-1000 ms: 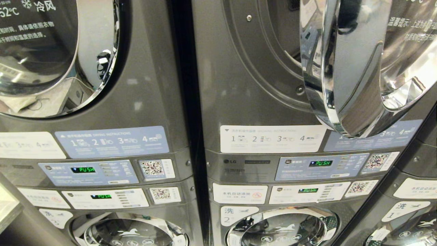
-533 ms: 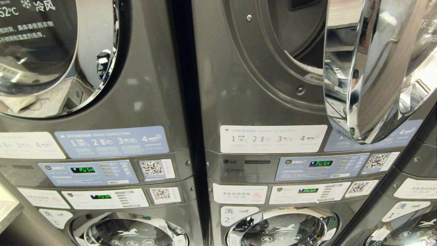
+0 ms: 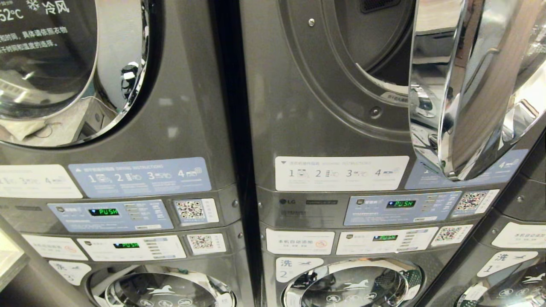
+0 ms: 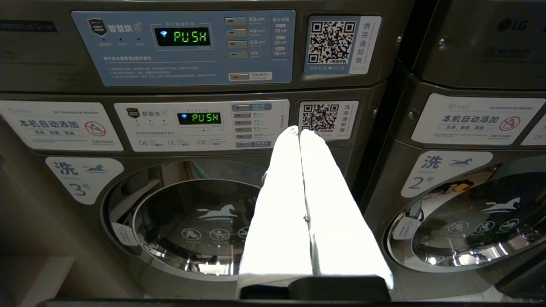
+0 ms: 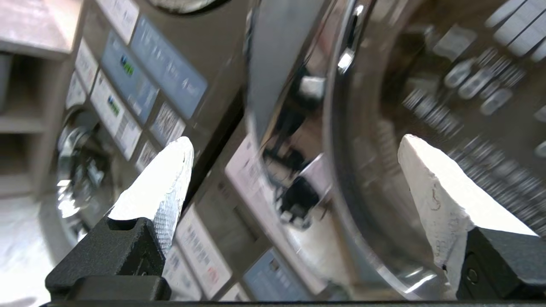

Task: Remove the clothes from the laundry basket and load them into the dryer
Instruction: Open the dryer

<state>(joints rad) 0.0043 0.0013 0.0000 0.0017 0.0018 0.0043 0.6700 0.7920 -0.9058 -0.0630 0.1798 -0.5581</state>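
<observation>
The middle dryer (image 3: pixel 324 98) has its chrome-rimmed door (image 3: pixel 460 94) swung out to the right, baring the dark drum mouth (image 3: pixel 379 47). My right gripper (image 5: pixel 294 143) is open with nothing between its white fingers, close in front of that door's shiny rim (image 5: pixel 341 140). My left gripper (image 4: pixel 298 130) is shut and empty, held low facing washer number 3 (image 4: pixel 192 221). Neither gripper shows in the head view. The laundry basket and the clothes are out of view.
A second dryer (image 3: pixel 64 72) with its door shut stands on the left. Control panels (image 3: pixel 401 207) showing green PUSH run across the middle. Washers (image 3: pixel 354 285) sit below each dryer. Shelving (image 5: pixel 21 128) shows off to one side in the right wrist view.
The middle dryer's door has swung further open to the right, uncovering more of the drum mouth. The rest of the head view has stayed put.
</observation>
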